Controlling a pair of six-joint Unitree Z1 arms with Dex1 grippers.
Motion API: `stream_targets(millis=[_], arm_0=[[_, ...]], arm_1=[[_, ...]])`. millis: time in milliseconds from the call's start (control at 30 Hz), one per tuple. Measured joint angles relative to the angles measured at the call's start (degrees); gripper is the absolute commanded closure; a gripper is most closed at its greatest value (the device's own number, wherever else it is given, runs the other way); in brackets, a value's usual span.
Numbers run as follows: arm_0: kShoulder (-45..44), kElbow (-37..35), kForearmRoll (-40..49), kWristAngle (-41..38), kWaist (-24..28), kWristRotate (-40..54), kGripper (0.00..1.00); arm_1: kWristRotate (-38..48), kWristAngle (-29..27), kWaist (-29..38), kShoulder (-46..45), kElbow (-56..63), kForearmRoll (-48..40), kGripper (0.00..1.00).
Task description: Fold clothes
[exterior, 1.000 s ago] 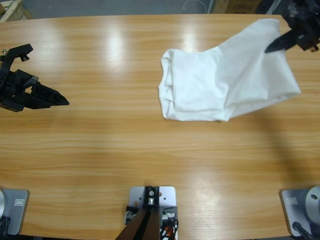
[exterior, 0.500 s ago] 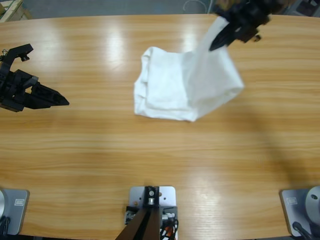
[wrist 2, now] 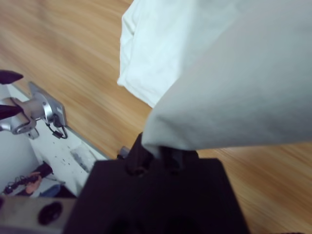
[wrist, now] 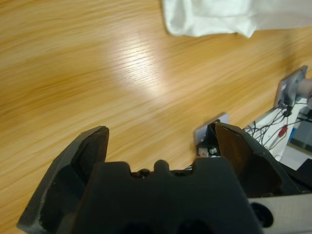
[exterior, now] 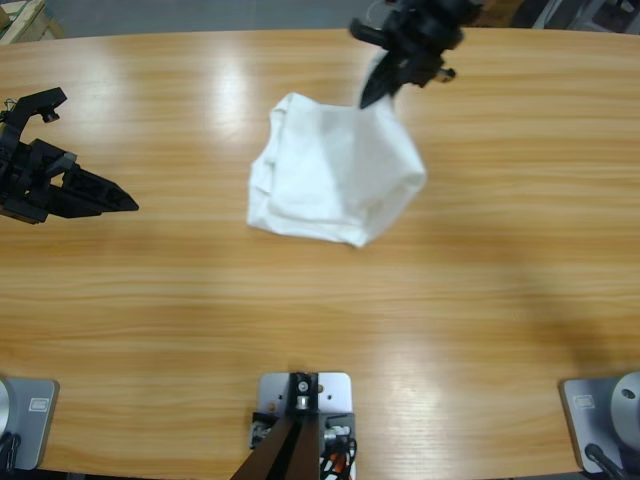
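The clothes are one white T-shirt point(exterior: 330, 175), folded into a rough square on the table behind the middle. My right gripper point(exterior: 368, 100) hangs over its far edge, shut on a lifted flap of the cloth. In the right wrist view this flap point(wrist 2: 219, 73) drapes over the right gripper point(wrist 2: 161, 146) and hides its fingertips. My left gripper point(exterior: 130, 203) rests far off at the table's left edge, open and holding nothing. The left wrist view shows the left gripper point(wrist: 161, 131) with bare wood between its fingers and the shirt point(wrist: 219, 17) at the top of the picture.
The long wooden table point(exterior: 200, 300) stretches bare around the shirt on all sides. Past the far left corner stands a wooden crate point(exterior: 20, 20).
The right gripper has swept left along the far side with the shirt's edge, and the whole shirt has slid left and become narrower. The left arm has stayed still.
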Motion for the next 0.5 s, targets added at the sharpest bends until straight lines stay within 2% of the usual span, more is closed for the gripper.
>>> stream_targets(millis=[200, 500], arm_0=[[0.0, 0.1, 0.0, 0.0, 0.0, 0.0, 0.128], [0.0, 0.1, 0.0, 0.0, 0.1, 0.0, 0.128]], arm_1=[[0.7, 0.0, 3.7, 6.0, -9.6, 4.4, 1.0], [0.8, 0.0, 4.9, 11.5, -19.8, 10.0, 1.0]])
